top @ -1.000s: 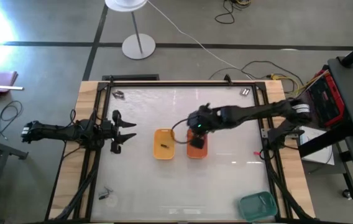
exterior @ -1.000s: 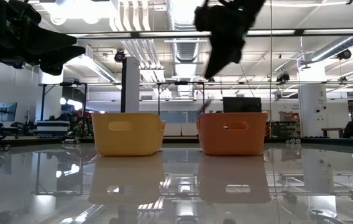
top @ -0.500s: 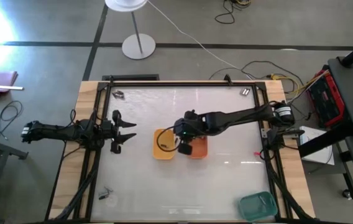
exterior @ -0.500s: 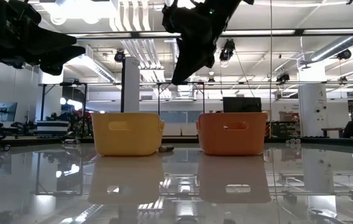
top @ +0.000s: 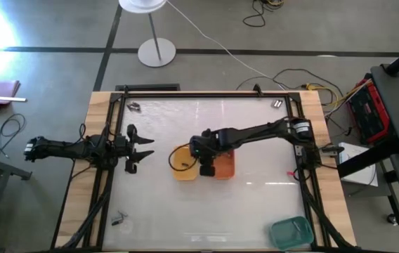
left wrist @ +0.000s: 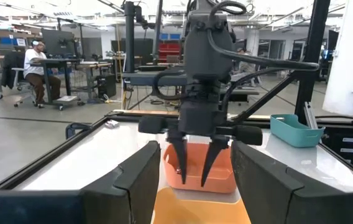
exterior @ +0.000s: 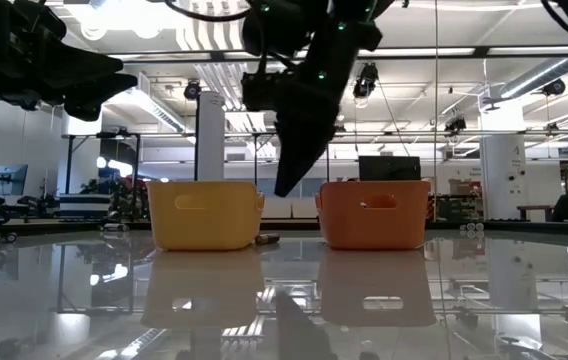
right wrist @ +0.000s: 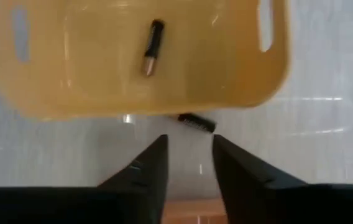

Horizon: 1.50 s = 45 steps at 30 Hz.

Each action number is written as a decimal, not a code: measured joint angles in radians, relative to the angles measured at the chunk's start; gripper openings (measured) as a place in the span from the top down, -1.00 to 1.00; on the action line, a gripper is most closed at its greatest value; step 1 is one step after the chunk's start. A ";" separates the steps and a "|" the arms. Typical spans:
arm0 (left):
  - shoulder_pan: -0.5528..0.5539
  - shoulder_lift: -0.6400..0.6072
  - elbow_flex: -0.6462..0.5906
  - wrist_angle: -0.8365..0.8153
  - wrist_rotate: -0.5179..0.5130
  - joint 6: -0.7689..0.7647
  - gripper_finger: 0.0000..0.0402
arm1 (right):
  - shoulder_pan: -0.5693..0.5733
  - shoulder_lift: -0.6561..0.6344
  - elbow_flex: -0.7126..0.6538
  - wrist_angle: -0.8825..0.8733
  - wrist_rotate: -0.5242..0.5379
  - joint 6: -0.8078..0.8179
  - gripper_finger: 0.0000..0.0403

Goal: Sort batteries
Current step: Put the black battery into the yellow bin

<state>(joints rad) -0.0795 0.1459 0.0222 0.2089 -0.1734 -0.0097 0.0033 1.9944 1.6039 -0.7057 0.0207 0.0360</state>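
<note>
Yellow tray [top: 180, 163], orange tray [top: 225, 165], teal tray [top: 290, 232]; black battery [right wrist: 196, 122] w/ dark claws.

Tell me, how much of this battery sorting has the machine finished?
Barely started, it seems. One battery lies in the yellow tray. The right gripper, fingers open and empty, hangs between that tray and the orange tray, above a dark battery loose on the table. Small groups remain near the table's corners. The left gripper waits at the left edge.
</note>
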 joint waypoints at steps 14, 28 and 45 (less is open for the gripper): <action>0.000 0.005 0.000 0.000 0.000 0.000 0.10 | -0.014 0.104 0.067 -0.025 -0.051 -0.003 -0.33; 0.000 0.012 0.000 -0.001 0.000 0.000 0.10 | -0.024 0.127 0.072 0.013 -0.052 -0.106 -0.34; 0.000 0.013 0.000 0.000 0.000 0.000 0.10 | -0.054 0.166 0.071 0.009 -0.093 -0.138 0.25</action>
<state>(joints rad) -0.0799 0.1585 0.0223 0.2089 -0.1734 -0.0094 -0.0505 2.1601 1.6752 -0.6965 -0.0724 -0.1018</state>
